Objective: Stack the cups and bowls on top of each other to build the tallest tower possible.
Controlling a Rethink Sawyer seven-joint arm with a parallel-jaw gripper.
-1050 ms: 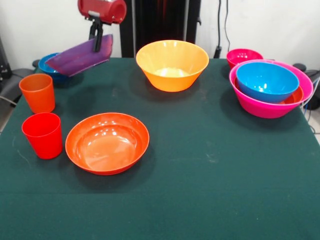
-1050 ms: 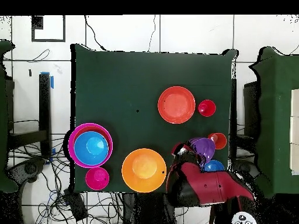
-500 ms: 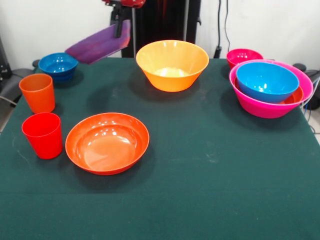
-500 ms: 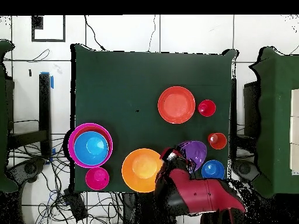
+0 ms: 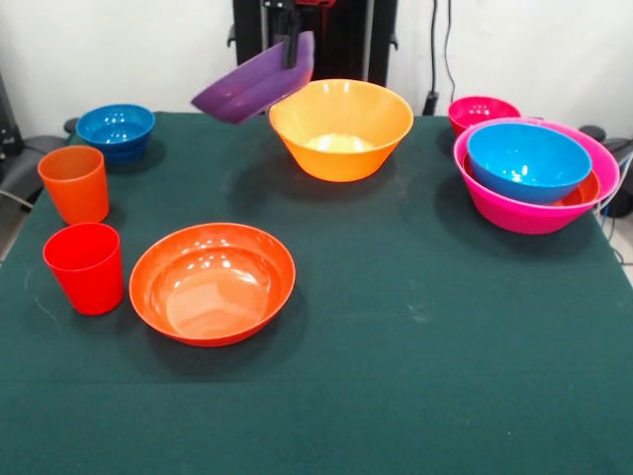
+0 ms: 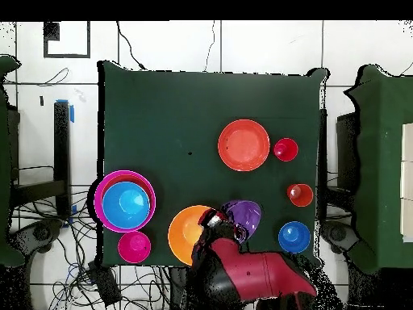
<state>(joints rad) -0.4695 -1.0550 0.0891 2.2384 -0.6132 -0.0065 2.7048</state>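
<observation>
1. Nearest the front camera: shallow red-orange bowl (image 5: 212,282) upright on the green table (image 5: 415,376), open side up, with the red cup (image 5: 85,267) just beside it and the orange cup (image 5: 75,183) a little behind that. All three stand apart from the arm and untouched.

2. Middle depth, opposite side: the tower (image 5: 536,176), i.e. the large pink bowl with a second red-orange bowl's rim showing inside and a blue bowl (image 5: 528,161) nested on top. Small pink-red bowl (image 5: 482,111) sits just behind it.

3. Far row: yellow-orange bowl (image 5: 341,129) at centre; second blue bowl (image 5: 116,130) at the far corner on the cups' side.

4. Purple bowl (image 5: 255,88) is in the air, tilted, its rim pinched at the upper edge by the gripper (image 5: 290,45). Fingers clamped on that rim; bowl hangs down and away from them toward the cups' side.

5. Key relation: in the front view the purple bowl hangs just beside the yellow-orange bowl's rim, on the cups' side, with the yellow-orange bowl between it and the tower. The overhead view agrees: purple bowl (image 6: 242,216) beside yellow-orange, pink stack (image 6: 124,201) beyond.

6. Judgement: carry must clear the yellow-orange rim, then level the purple bowl over the nested blue one before release; a tilted drop could seat crooked.
</observation>
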